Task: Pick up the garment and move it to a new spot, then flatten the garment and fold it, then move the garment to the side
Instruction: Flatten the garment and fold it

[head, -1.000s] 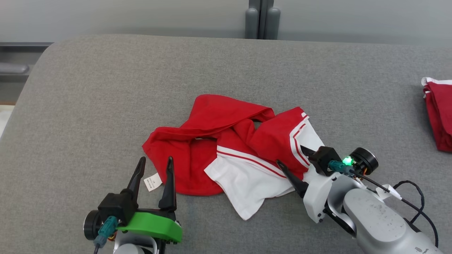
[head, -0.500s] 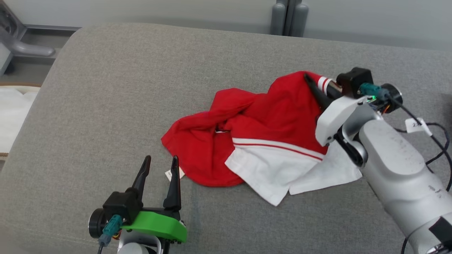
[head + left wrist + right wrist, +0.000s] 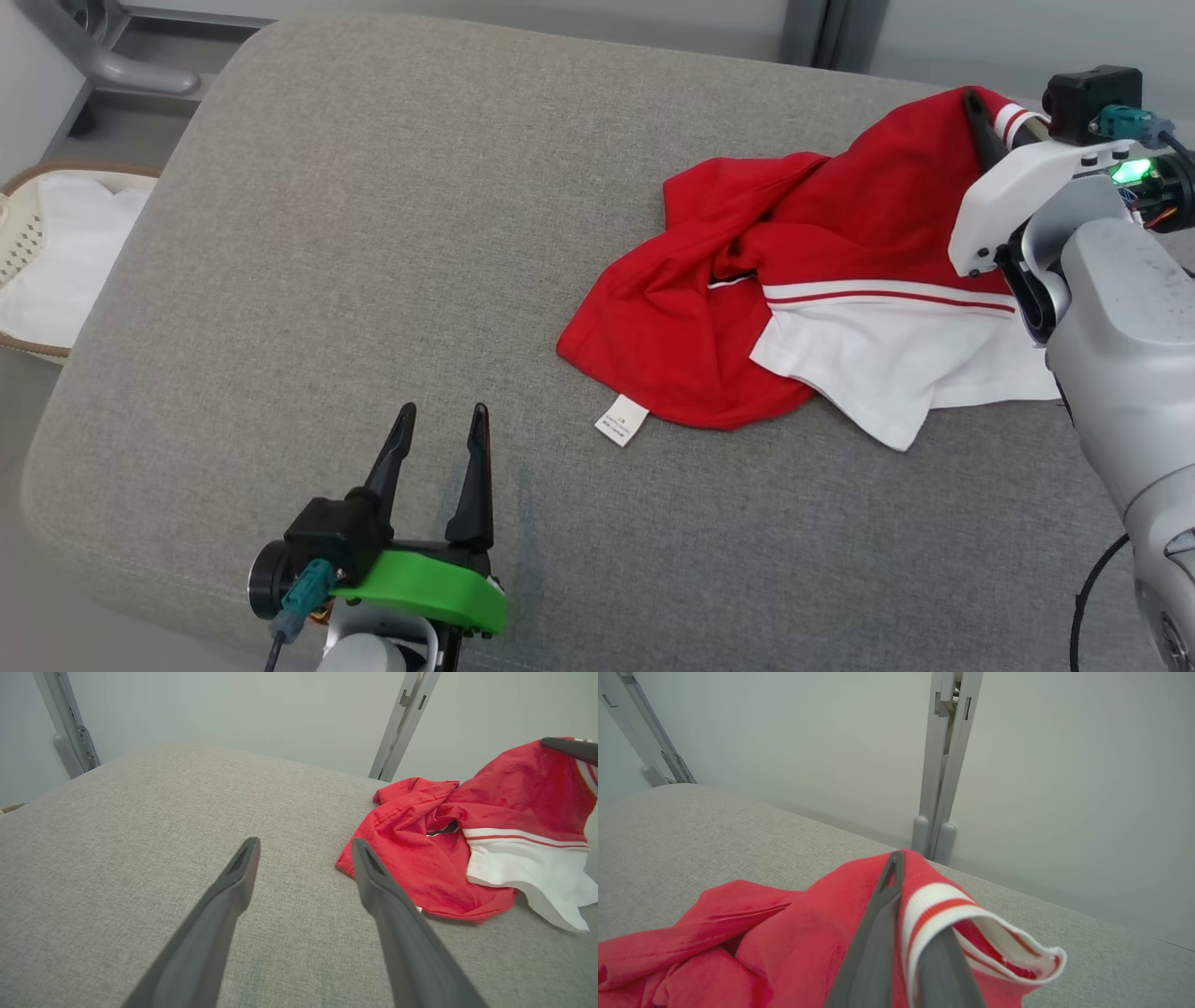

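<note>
We work over a wide grey padded surface (image 3: 373, 233) with rounded corners. Its far edge runs along a pale wall (image 3: 1064, 788), where a folded grey post (image 3: 943, 765) stands just behind it. The left edge drops away to the floor. The whole left half and the near strip of the padding lie bare, so there is broad open room from the far-left corner down to the near-left corner.

The garment (image 3: 840, 243), red with a white panel (image 3: 887, 364) and red-and-white stripes, sits on the right half of the surface. It is crumpled, not flat. Its lower red hem and the white panel rest on the padding, well clear of the near edge. Its far right part is pulled up into a peak above the surface.

Our right gripper (image 3: 990, 117) is at that peak, jaws clenched on the red cloth just beside the striped cuff (image 3: 938, 905). In the right wrist view the cuff curls open over one finger, and the fabric hangs down to the left of the gripper (image 3: 903, 877).

Our left gripper (image 3: 443, 415) hovers over the bare near-left part of the padding, its jaws released and spread, with nothing between them. In the left wrist view the garment's (image 3: 420, 858) nearest red edge lies just beyond and to the right of the fingers, apart from them.

A woven basket (image 3: 23, 245) lined with white cloth stands on the floor past the left edge.

A small white label (image 3: 622, 420) sticks out from the garment's near hem, flat on the padding.
</note>
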